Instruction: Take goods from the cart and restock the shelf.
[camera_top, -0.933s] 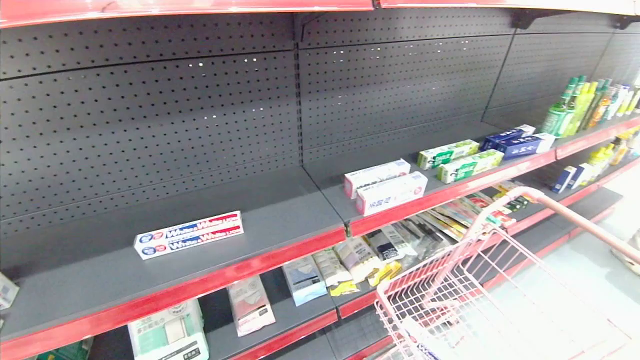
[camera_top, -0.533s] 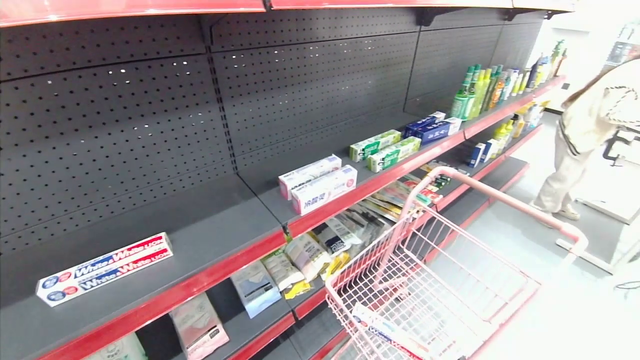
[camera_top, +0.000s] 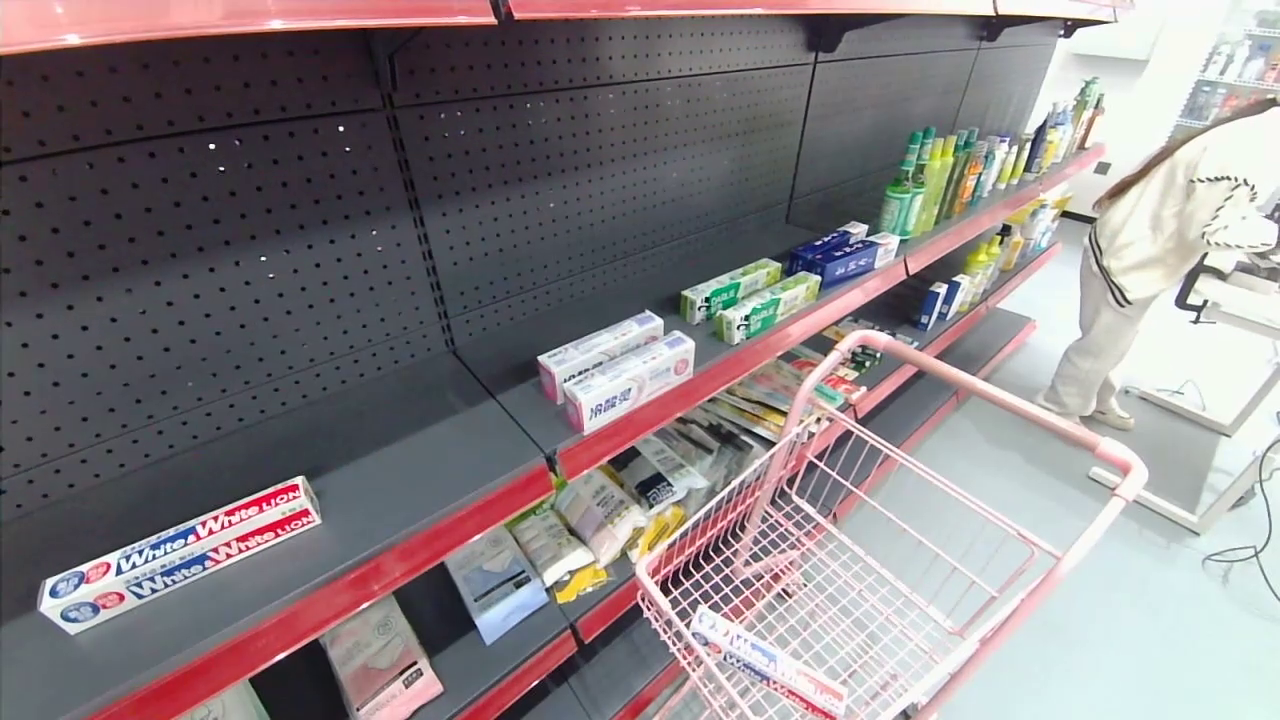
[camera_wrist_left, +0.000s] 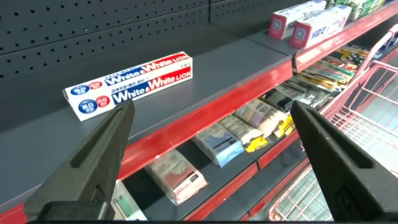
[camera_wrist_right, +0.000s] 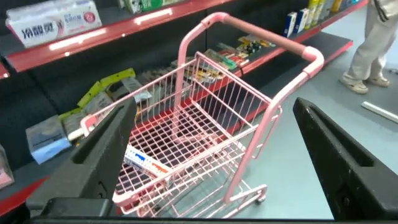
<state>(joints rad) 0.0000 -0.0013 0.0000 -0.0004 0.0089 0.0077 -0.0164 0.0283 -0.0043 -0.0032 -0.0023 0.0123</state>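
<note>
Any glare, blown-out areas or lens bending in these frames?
Head view: the top red shelf lip bows slightly from wide-angle bending, the far aisle end washes out white, and bright specks show through the black pegboard back panel. Right wrist view: glare streaks the red shelf edge beyond the pink wire cart.

Pink wire cart (camera_top: 1000, 400); red-edged grey shelf (camera_top: 400, 470); white-red-blue toothpaste box (camera_top: 180, 553).

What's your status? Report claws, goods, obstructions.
Left claw open, empty, facing shelf. Right claw open, empty, above cart. One toothpaste box lies in cart, not yet picked. Nothing seen blocking the reach.
</note>
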